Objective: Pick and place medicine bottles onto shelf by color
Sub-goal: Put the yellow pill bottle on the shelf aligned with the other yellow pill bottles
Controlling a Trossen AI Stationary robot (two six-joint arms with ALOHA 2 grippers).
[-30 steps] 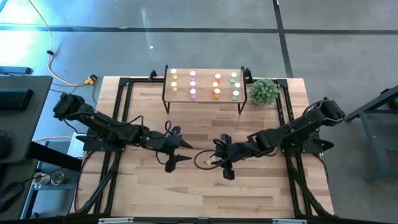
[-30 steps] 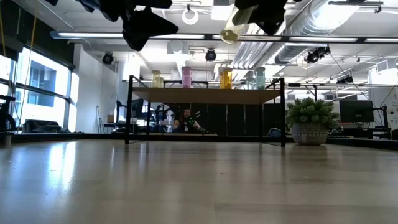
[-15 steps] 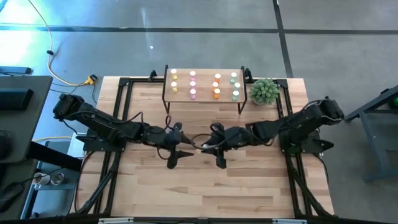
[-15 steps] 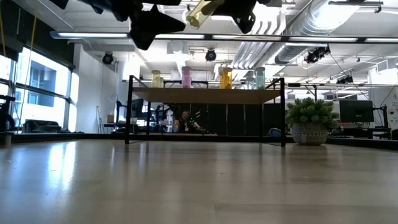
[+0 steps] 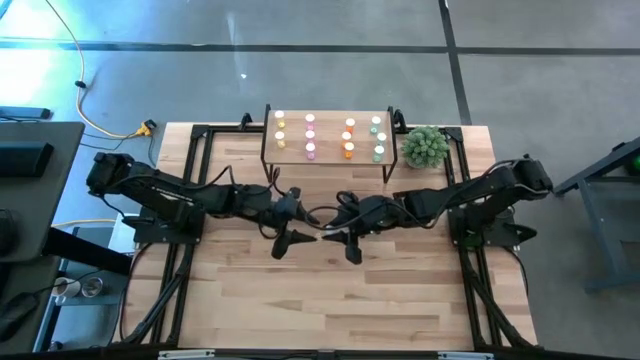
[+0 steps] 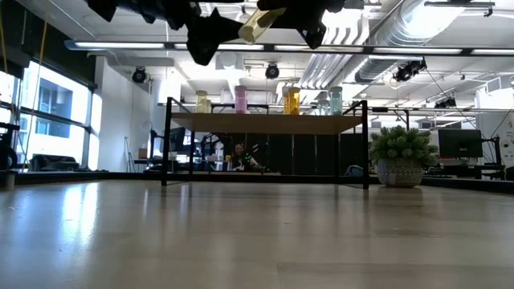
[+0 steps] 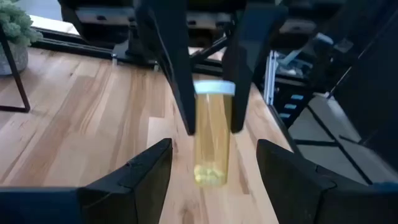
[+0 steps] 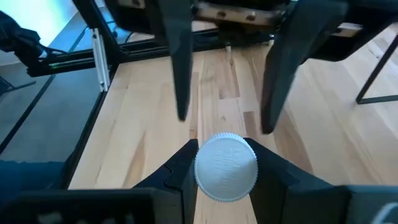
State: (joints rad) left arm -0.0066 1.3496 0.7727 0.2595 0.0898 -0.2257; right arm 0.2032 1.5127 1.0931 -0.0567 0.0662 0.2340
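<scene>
A yellow medicine bottle point(image 7: 211, 143) with a white cap point(image 8: 225, 167) hangs in the air over the middle of the table, with my right gripper point(image 5: 338, 232) shut on it. My left gripper point(image 5: 303, 228) faces it from the table's left and is open. In the left wrist view the bottle's bottom end point(image 7: 208, 175) shows between the left fingers, with a gap on each side. The shelf point(image 5: 330, 162) stands at the far edge. It carries yellow point(image 5: 280, 128), pink point(image 5: 310, 135), orange point(image 5: 349, 138) and green point(image 5: 378, 138) bottles in rows. My right gripper pinches the yellow bottle between its two fingers point(image 7: 177, 81) at the cap end point(image 7: 214, 88). The bottle lies along the fingers, its cap toward the wrist and its bottom pointing toward the table's left. It is lifted clear of the table and tilted, bottom end lower point(image 6: 247, 32).
A green potted plant point(image 5: 425, 148) stands beside the shelf's right end. Black frame rails point(image 5: 190, 200) run along the table's left and right sides. Bare wooden tabletop point(image 5: 330, 300) lies on the near side of both grippers.
My right gripper has carried the yellow bottle toward the table's left and a little toward the far edge, and the bottle has tipped from nearly upright to slanted. My left gripper has moved toward the table's right, so the two grippers now stand close together.
</scene>
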